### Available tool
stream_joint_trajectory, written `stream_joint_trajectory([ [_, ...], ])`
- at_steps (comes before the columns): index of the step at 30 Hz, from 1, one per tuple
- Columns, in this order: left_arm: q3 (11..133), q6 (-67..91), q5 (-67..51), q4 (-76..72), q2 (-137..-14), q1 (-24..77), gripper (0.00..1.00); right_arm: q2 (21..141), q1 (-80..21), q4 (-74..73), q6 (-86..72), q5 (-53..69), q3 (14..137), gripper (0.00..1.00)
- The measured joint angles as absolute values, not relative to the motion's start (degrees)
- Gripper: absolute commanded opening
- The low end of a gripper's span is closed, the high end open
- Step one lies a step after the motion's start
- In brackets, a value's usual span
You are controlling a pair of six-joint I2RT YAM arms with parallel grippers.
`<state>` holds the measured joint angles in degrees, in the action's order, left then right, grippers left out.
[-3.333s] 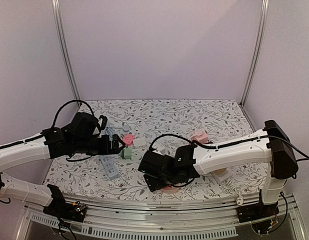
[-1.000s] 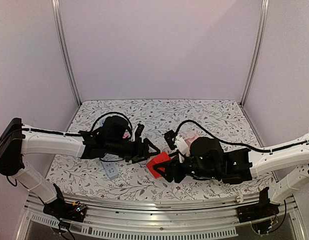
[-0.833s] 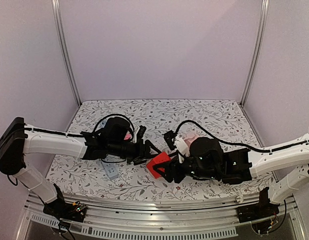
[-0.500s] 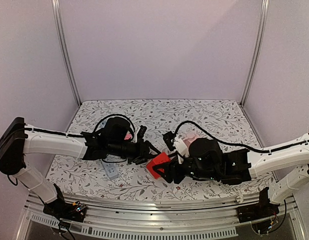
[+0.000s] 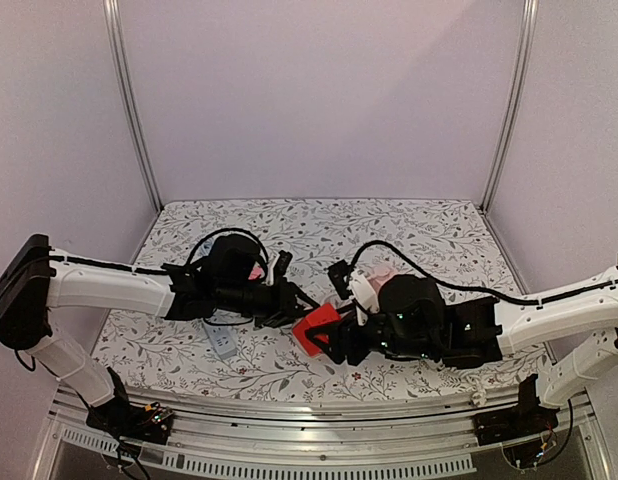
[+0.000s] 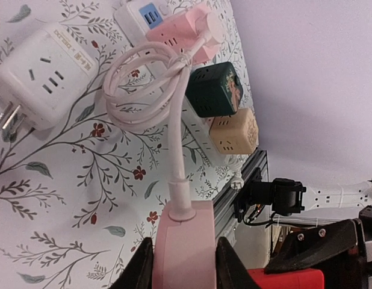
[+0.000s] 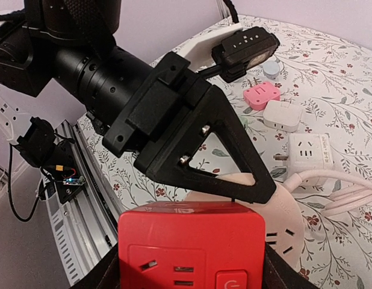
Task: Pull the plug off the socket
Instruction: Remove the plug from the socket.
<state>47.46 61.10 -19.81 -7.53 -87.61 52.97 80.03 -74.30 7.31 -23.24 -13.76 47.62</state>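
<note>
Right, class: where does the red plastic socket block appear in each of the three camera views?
Top external: red plastic socket block, lower centre of the picture.
Left wrist: the block is a red sliver at the bottom right edge.
Right wrist: the block fills the bottom centre foreground.
Shared landmark: the floral-patterned table cover.

White arm links [image 5: 99, 287], black wrists [image 5: 229, 275], black cables [image 5: 227, 231]; screws [image 7: 205, 129] apparently silver.

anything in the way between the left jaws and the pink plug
Nothing visible. The left gripper has the plug between its jaws, which seem to touch both sides. The cord trails away onto the table, clear of the jaws; the right gripper holds the red socket.
</note>
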Motion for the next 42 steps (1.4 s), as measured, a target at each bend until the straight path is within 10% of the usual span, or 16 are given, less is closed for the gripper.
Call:
stream_joint_trajectory([
  [27,45.25,58.43,-15.73,-5.13,-84.66,52.86,0.14,82.61,-67.09,11.05,-31.18,0.93,47.59,0.26],
  [42,45.28,58.11,-16.03,-4.75,-84.33,52.77,0.11,84.01,-73.71,2.87,-27.64,-12.34,53.04,0.24],
])
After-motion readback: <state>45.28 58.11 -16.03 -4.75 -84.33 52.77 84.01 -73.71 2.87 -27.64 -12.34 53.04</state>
